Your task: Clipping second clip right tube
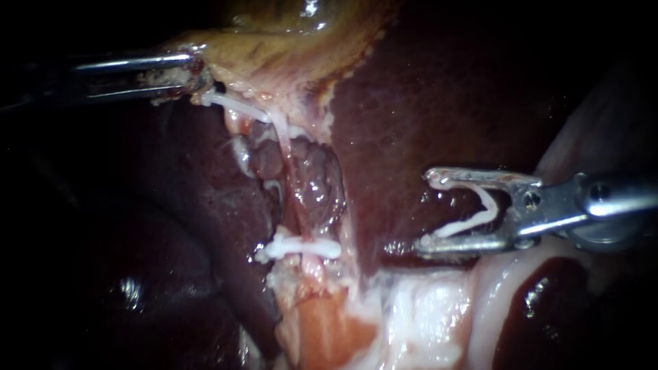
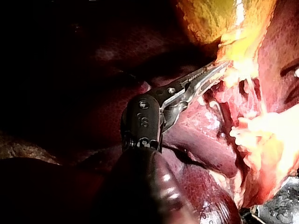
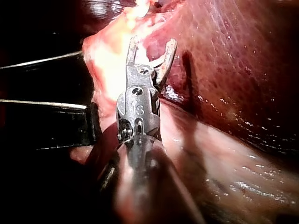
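A thin pale tube (image 1: 286, 164) runs down the dissected bed between the gallbladder (image 1: 288, 41) and the liver (image 1: 425, 103). One white clip (image 1: 301, 248) sits across its lower end. My right instrument (image 1: 426, 210) hovers over the liver to the right of the tube, apart from it. Its jaws stand wide and carry a white open clip (image 1: 480, 212) between them, seen also in the right wrist view (image 3: 156, 60). My left instrument (image 1: 199, 77) is shut on the gallbladder's lower edge and holds it stretched to the upper left (image 2: 217, 69).
Pale fatty tissue (image 1: 411, 322) lies below the clipped tube and under my right instrument. Dark liver (image 1: 171, 226) fills the left side. A second pale strand (image 1: 240, 151) lies just left of the tube.
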`<state>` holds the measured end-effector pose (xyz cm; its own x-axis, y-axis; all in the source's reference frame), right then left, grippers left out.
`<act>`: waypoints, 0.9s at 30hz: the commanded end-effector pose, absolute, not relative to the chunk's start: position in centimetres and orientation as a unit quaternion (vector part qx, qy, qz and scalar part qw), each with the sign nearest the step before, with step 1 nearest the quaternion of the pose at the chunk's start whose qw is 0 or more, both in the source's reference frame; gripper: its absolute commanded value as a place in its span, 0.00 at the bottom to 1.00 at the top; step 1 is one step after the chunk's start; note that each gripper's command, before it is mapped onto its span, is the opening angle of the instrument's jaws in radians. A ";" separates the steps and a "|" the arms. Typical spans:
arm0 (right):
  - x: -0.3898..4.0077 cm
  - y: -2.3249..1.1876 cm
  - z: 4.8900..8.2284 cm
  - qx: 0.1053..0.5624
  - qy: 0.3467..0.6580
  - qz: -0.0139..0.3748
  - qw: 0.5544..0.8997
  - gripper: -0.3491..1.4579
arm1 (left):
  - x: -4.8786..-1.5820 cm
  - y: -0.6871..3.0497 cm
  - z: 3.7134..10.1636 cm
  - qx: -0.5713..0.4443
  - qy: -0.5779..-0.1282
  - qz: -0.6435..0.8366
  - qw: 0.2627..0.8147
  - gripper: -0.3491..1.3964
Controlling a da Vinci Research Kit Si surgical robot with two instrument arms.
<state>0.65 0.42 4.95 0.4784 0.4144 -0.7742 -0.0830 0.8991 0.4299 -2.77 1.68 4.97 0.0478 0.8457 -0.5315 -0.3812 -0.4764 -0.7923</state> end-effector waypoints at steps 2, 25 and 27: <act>0.70 0.42 4.95 0.178 0.488 0.155 0.841 0.46 | -2.76 1.69 4.97 -0.554 -0.210 0.658 0.466 0.00; 1.72 0.43 5.33 0.326 0.475 0.184 0.797 0.46 | -2.77 1.67 4.95 -0.553 -0.209 0.658 0.466 0.00; 1.78 0.43 5.35 0.326 0.476 0.188 0.795 0.46 | -2.77 1.67 4.96 -0.553 -0.209 0.658 0.466 0.00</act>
<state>1.81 0.43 5.36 0.4732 0.6127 -0.6330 0.0108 0.7145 0.6996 -2.77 1.67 4.95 0.0473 0.8448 -0.5329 -0.3813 -0.4779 -0.7913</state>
